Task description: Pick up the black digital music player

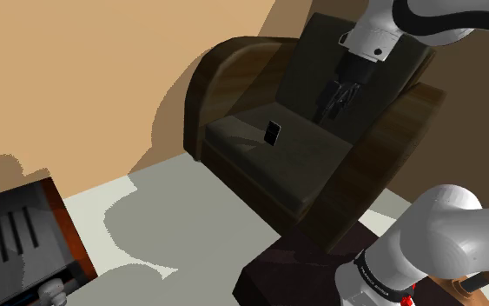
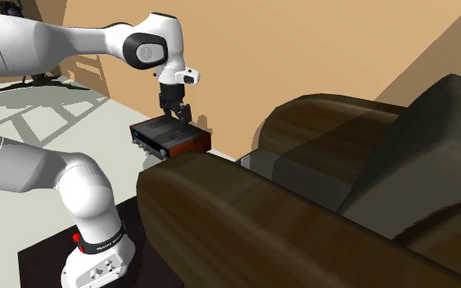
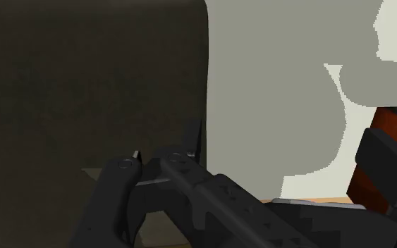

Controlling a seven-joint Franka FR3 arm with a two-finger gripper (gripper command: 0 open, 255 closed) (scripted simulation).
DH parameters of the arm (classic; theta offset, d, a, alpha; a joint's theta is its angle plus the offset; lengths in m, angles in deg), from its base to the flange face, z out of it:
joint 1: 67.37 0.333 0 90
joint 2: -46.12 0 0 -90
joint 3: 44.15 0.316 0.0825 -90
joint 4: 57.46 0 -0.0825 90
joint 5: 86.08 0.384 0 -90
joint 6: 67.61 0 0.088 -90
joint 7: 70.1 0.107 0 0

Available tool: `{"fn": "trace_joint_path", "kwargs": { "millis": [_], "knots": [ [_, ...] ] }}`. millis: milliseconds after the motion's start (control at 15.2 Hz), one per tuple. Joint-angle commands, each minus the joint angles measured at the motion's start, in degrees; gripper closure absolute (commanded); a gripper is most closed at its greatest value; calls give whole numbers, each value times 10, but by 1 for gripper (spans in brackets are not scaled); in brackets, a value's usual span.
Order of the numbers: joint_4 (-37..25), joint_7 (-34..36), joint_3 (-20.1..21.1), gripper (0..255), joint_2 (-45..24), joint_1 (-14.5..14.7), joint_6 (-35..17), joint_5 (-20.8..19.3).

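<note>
Shoulder view: spotted black music player (image 1: pixel 273 132) standing on edge on seat cushion (image 1: pixel 313 158) of armchair (image 1: pixel 225 80), with hand (image 1: pixel 333 104) hanging apart from it, nearer the backrest. Second exterior view: seen hand beyond the armchair's arm, with dark box (image 2: pixel 171 137) on floor (image 2: pixel 24 123) past it. Wrist view: looking down on seat cushion beside pale floor; cannot tell hand's state, spread or closed.

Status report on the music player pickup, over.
Pincer above the seat cushion. Black player on that cushion, apart from pincer, not yet grasped. Nothing between them.
</note>
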Motion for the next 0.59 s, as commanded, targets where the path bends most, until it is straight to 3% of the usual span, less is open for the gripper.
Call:
{"fn": "trace_joint_path", "kwargs": {
  "millis": [0,528],
  "knots": [
    [0,0,0,0,0,0,0,0],
    [7,-54,-29,0,-123,-16,-159,-36]
  ]
}}
